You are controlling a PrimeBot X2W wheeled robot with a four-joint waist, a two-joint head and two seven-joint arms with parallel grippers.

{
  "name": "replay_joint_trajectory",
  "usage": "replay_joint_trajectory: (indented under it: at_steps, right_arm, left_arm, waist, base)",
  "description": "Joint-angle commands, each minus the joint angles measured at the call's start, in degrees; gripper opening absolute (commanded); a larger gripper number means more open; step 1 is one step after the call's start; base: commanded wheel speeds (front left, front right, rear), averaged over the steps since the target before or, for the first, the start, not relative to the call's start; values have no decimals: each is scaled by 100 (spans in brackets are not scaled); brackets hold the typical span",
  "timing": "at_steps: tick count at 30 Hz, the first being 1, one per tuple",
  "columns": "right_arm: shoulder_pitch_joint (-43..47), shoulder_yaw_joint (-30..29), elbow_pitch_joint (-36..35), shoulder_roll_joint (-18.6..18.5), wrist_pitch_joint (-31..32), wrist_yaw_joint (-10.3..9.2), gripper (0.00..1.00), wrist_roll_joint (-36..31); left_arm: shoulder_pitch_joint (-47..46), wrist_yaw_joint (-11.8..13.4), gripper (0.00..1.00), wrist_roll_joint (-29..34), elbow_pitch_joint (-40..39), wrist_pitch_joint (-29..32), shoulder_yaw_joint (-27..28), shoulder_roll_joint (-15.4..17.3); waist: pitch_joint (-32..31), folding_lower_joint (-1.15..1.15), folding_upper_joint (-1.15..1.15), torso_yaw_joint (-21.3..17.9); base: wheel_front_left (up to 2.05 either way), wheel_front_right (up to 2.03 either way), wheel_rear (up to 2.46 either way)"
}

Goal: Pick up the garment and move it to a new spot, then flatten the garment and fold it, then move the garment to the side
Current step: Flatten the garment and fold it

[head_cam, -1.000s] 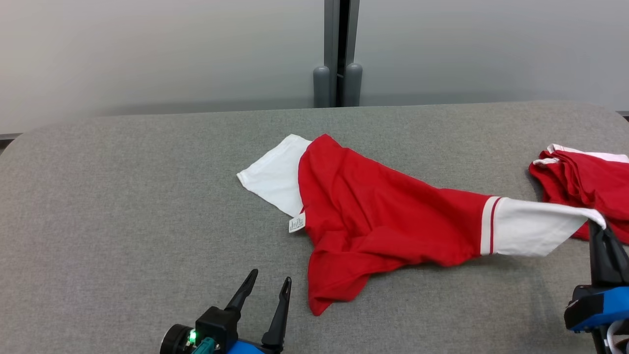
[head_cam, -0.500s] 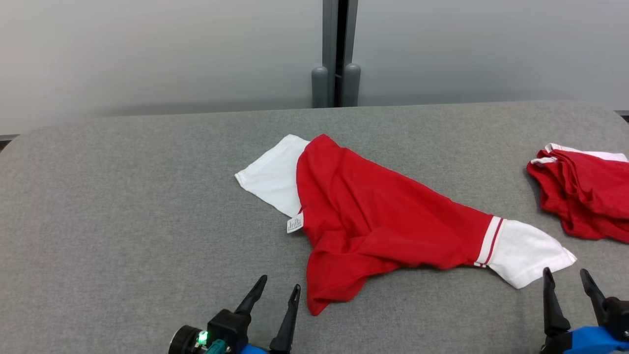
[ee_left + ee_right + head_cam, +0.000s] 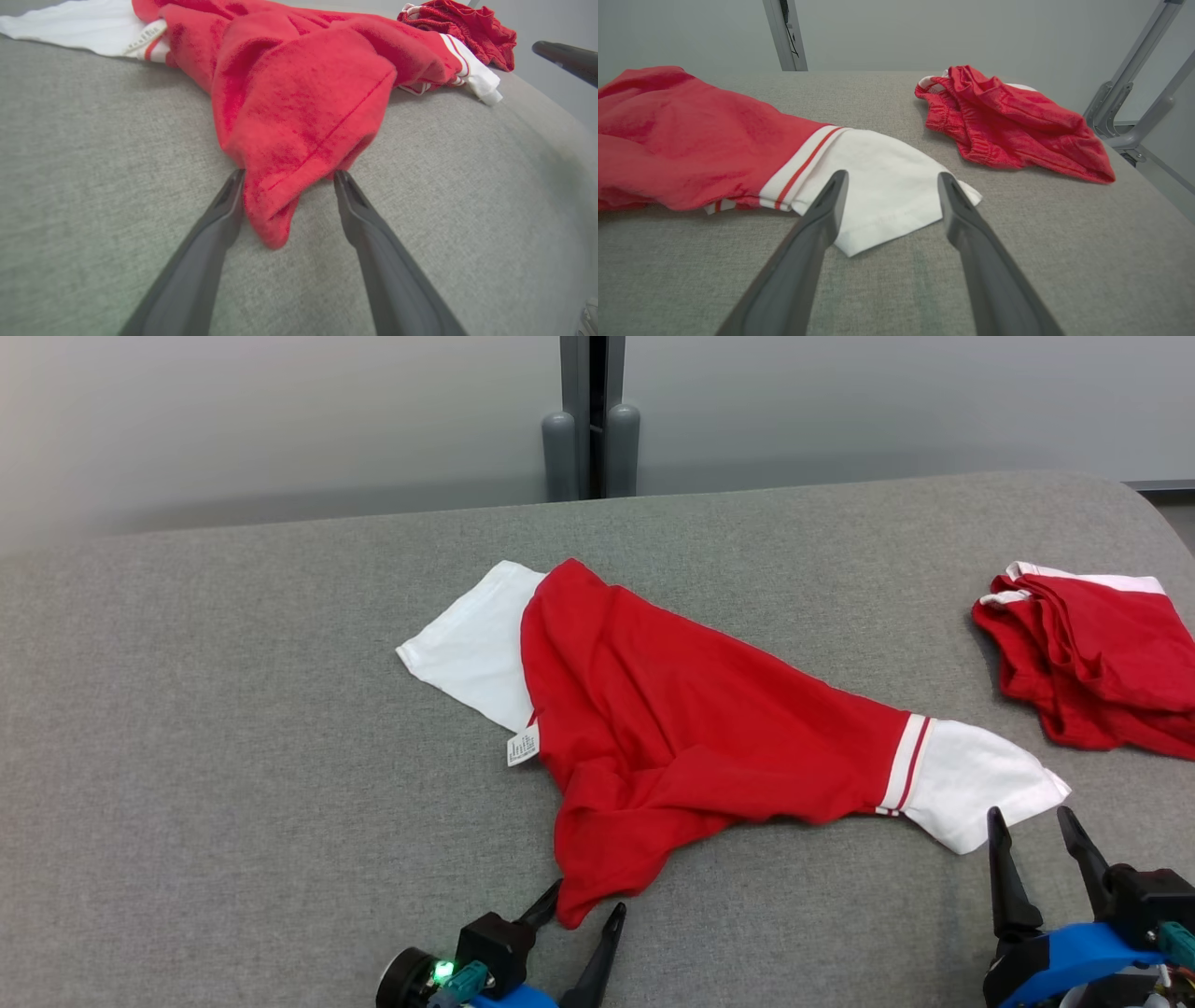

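Garment is lying crumpled on the grey table, roughly mid-table, stretching from far left to near right; red body, white sleeve at each end; small white label is sticking out at the edge by the far sleeve; near sleeve has red stripes at its seam and is lying flat.

Left gripper is sitting low at the garment's nearest red corner; fingers are spread wide, one on each side of the corner; in the left wrist view the cloth tip is lying between them and nothing is being clamped; whether the left finger is touching the cloth, cannot tell.

Right gripper is also spread wide, holding nothing; its fingers are pointing at the near sleeve, and in the right wrist view the sleeve's hem corner is lying in the gap between them.

Second red garment is lying bunched at the table's right edge, apart from the first; grey post is standing behind the table.
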Motion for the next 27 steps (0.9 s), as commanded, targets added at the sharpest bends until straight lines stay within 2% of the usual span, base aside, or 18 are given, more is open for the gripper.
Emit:
replay_joint_trajectory:
  at_steps: [1, 2, 3, 4, 9, 13, 18, 23, 24, 25, 27]
  right_arm:
    - [-56, 6, 1, 17, -3, 0, 100, 51]
    - [-58, 8, 12, 26, -2, 0, 100, 46]
    - [-61, 14, 17, 38, -3, 0, 100, 49]
    - [-71, 14, 19, 52, -3, 0, 100, 52]
    - [-67, 6, -1, 115, -3, 0, 100, 71]
    - [14, -47, 20, 144, -3, 0, 100, 108]
    - [101, 5, 73, 207, -3, 0, 100, 182]
    - [104, 207, 139, 283, -2, 0, 100, 261]
    - [102, 251, 151, 295, -2, 0, 100, 289]
    - [107, 297, 164, 303, -3, 0, 100, 299]
    - [115, 387, 180, 317, -2, 0, 100, 352]
  left_arm:
    - [-143, -5, 100, -90, 141, -17, -86, 21]
    - [-177, -5, 84, -119, 207, -17, -122, 35]
    - [-205, -5, 38, -153, 251, -16, -145, 39]
    - [-228, -5, 0, -152, 274, -17, -148, 47]
    - [-309, 40, 0, 101, 68, -17, 257, 107]
    - [-322, 313, 0, 536, -383, -17, 748, 221]
    - [-352, 644, 0, 1076, -1002, -17, 1294, 531]
    - [-93, 890, 0, 1332, -987, -16, 1722, 843]
    - [-41, 961, 28, 1346, -884, -16, 1823, 881]
    - [22, 1035, 97, 1359, -714, -16, 1902, 921]
    - [137, 1192, 100, 1285, -392, -16, 2108, 918]
  waist:
    - [11, 0, 0, -6]
    - [17, 0, 0, -7]
    - [21, 0, 0, -4]
    - [25, 0, 0, 3]
    - [-45, 0, 0, 112]
    - [-227, 0, 0, 325]
    - [-499, 0, 0, 624]
    - [-672, 0, 0, 742]
    - [-697, 0, 0, 744]
    - [-727, 0, 0, 739]
    - [-763, 0, 0, 714]
  base:
    - [0, 0, 0]
    - [0, 0, 0]
    - [0, 0, 0]
    - [0, 0, 0]
    - [0, 0, 0]
    - [0, 0, 0]
    - [0, 0, 0]
    - [0, 0, 0]
    - [0, 0, 0]
    - [0, 0, 0]
    - [0, 0, 0]
